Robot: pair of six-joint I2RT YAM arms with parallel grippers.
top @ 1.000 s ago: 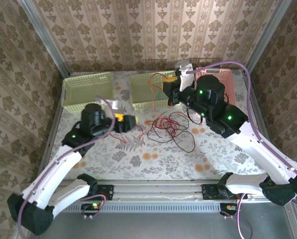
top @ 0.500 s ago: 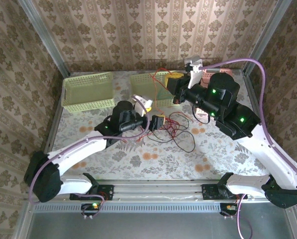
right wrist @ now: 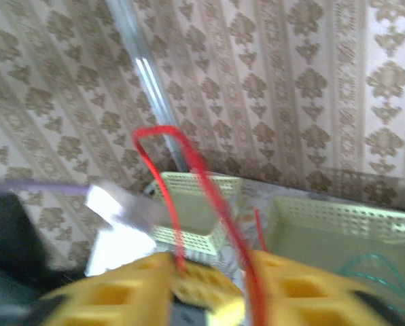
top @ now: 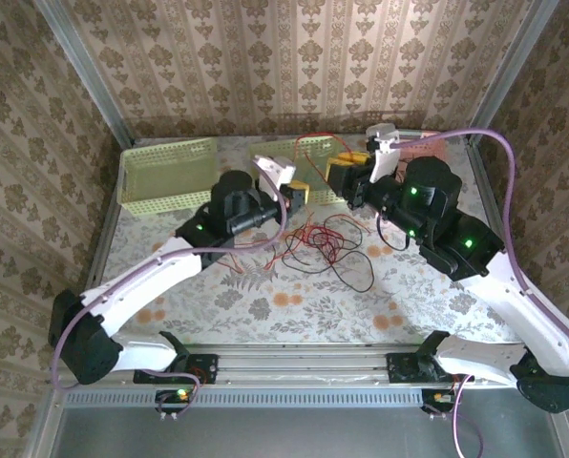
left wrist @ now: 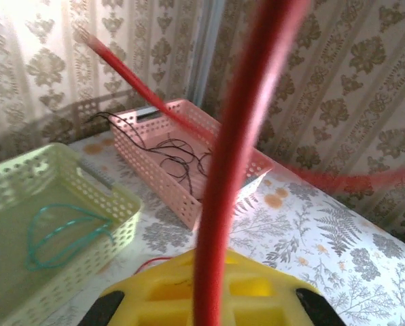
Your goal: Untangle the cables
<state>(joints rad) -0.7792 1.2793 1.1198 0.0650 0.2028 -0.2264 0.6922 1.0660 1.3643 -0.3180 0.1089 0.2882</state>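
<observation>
Left pincer (top: 299, 193) clamped on thin red cable (left wrist: 234, 170), right pincer (top: 347, 172) half-open astride it, pale green plastic basket (top: 160, 196) at ten o'clock, open floral counter (top: 265, 307) toward six.

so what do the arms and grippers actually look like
both the left arm and right arm have white links, black round joints with small green lights, and a thick lilac cable running along them. the left gripper and right gripper are blocky yellow with square recesses

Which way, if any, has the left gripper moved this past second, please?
Yes: the left gripper, shut on a red cable, moved farther right of the left green basket, away from the bases.
</observation>
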